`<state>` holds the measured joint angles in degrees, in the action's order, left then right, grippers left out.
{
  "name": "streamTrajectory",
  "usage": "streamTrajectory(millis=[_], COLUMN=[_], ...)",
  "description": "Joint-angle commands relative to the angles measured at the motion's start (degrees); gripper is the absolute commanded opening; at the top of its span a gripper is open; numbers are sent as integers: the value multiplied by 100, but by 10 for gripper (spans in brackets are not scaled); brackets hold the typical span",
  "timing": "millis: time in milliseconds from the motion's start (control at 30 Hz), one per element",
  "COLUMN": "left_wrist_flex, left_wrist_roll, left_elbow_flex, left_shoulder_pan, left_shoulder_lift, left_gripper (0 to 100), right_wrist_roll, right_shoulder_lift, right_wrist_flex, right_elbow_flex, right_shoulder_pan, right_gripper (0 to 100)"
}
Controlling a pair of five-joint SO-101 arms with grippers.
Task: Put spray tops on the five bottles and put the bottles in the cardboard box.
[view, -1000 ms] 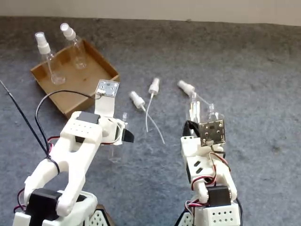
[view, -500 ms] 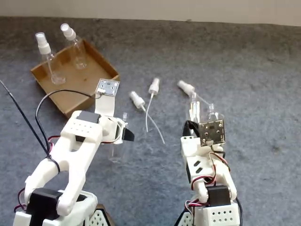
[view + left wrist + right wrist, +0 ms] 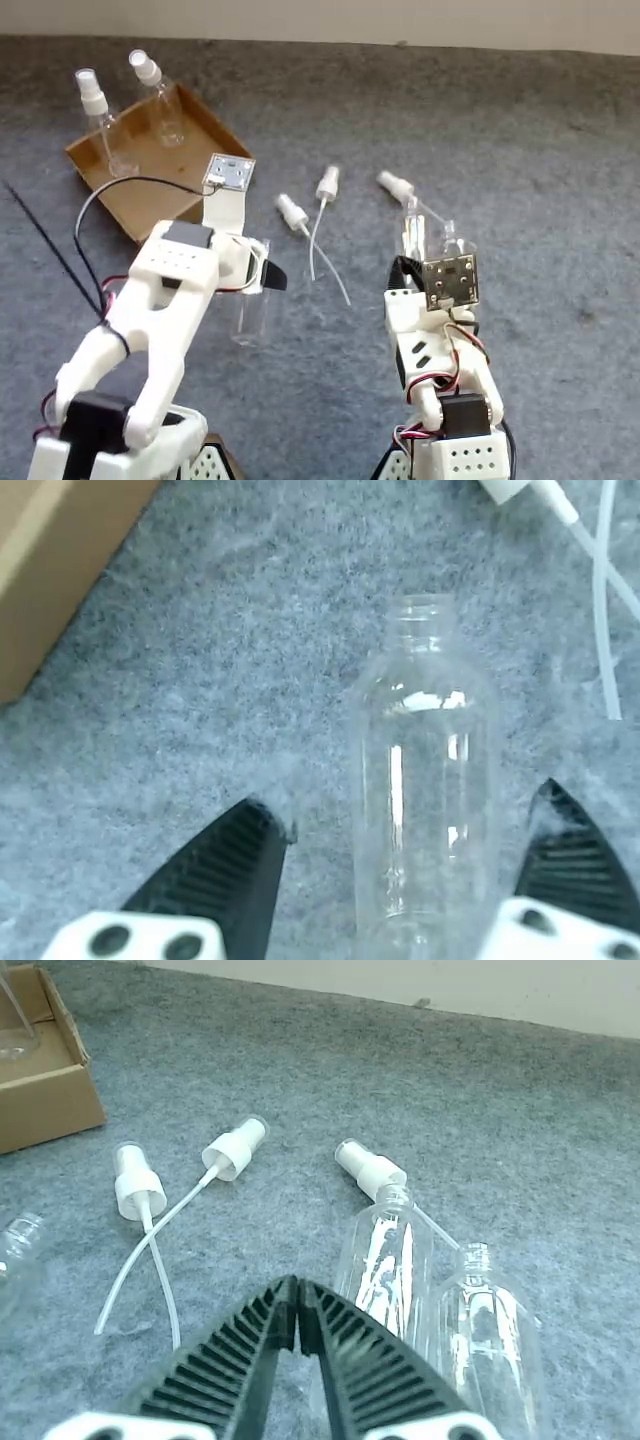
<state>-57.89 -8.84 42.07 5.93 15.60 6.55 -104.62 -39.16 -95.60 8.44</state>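
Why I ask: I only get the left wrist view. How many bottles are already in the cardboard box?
Observer: Two capped bottles stand in the cardboard box.
Operator: Where are the loose spray tops?
Observer: Three spray tops lie on the carpet, right of the box in the high view.
Operator: What about the right claw?
Observer: The right claw is shut and empty, next to two uncapped bottles lying side by side.
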Motion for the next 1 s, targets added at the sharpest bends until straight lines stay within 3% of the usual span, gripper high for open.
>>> streamTrajectory(millis=[0, 167, 400, 633, 967], left_wrist_flex=[-457, -589, -589, -615, -624], left_wrist_roll=[-9, -9, -9, -9, -9], left_elbow_flex=[-945, -1481, -1481, -1481, -1481], left_shoulder_pan=[-4, -40, -40, -40, -4], left_shoulder_lift=[-796, -1657, -1771, -1727, -1727], left_gripper=[326, 326, 312, 37, 49], right_wrist_roll=[79, 79, 79, 79, 79], right_shoulder_lift=[-57, -57, -57, -57, -57], right_wrist_flex=[-31, -31, -22, -22, -22], right_elbow_flex=[-637, -637, -637, -637, -637], right_shoulder_pan=[-48, -48, -48, -48, -48], right_gripper=[5, 5, 5, 5, 5])
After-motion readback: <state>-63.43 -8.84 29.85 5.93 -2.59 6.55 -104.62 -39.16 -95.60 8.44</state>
